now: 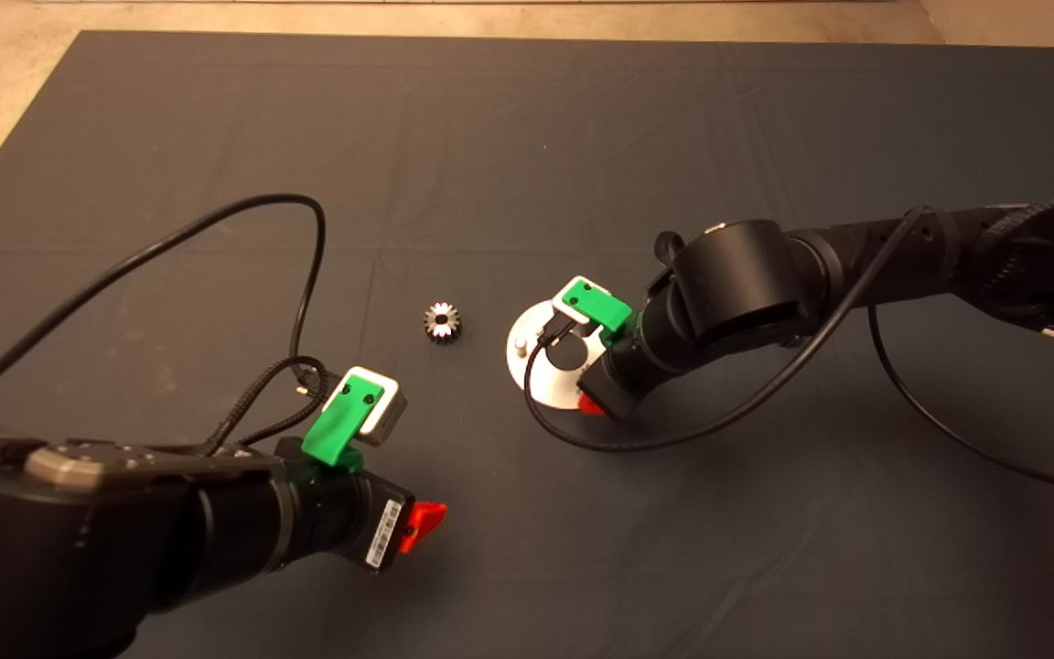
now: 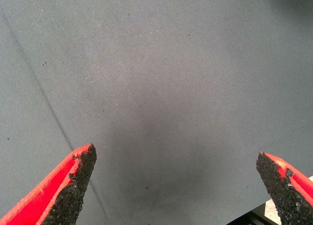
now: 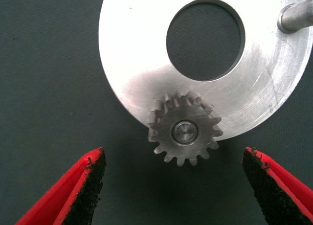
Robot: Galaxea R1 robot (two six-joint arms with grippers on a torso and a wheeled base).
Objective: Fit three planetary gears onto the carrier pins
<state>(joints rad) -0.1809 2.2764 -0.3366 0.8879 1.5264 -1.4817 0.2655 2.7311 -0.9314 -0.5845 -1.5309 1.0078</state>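
One planetary gear (image 3: 185,132) sits seated on a carrier pin (image 3: 185,131) at the rim of the shiny disc (image 3: 142,78), the pin's silver tip showing through the gear's bore and the teeth overhanging the disc's edge. A second carrier pin (image 3: 296,17) stands bare near the rim on the far side of the disc's large central hole, and in the head view another bare pin (image 1: 521,346) shows at about nine o'clock on the disc. A second planetary gear (image 1: 442,322) lies loose on the dark mat (image 1: 527,137), at about nine o'clock from the disc and clearly apart from it. The right pincer (image 3: 173,186) hangs directly above the disc, released, its red fingers (image 3: 88,186) spread wide to either side of the seated gear without touching it. The left pincer (image 2: 176,186) hovers over bare mat at about seven o'clock from the loose gear, near the bench's front edge; it too is released, with its fingers (image 2: 73,186) wide apart and nothing between them.
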